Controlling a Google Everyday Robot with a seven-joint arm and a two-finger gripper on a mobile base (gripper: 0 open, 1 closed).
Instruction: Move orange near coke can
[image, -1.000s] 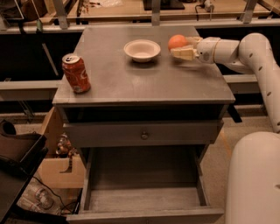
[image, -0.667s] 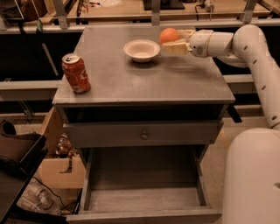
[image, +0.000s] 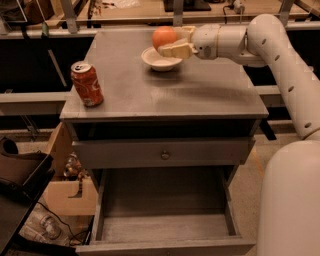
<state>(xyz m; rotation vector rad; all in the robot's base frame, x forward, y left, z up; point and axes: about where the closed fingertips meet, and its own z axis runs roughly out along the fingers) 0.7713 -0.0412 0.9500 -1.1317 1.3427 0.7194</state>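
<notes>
The orange is round and smooth and is held in my gripper, raised above the white bowl at the back middle of the grey cabinet top. The gripper's cream fingers are shut on the orange, with my white arm reaching in from the right. The coke can, red-orange with white lettering and a silver top, stands upright near the front left corner of the top, well to the left of the gripper.
Below the top, a closed drawer with a round knob sits above a bottom drawer pulled open. A cardboard box and clutter lie on the floor at the left. Benches run behind the cabinet.
My gripper has carried the orange leftwards, from the right of the bowl to above it, and lifted it off the top.
</notes>
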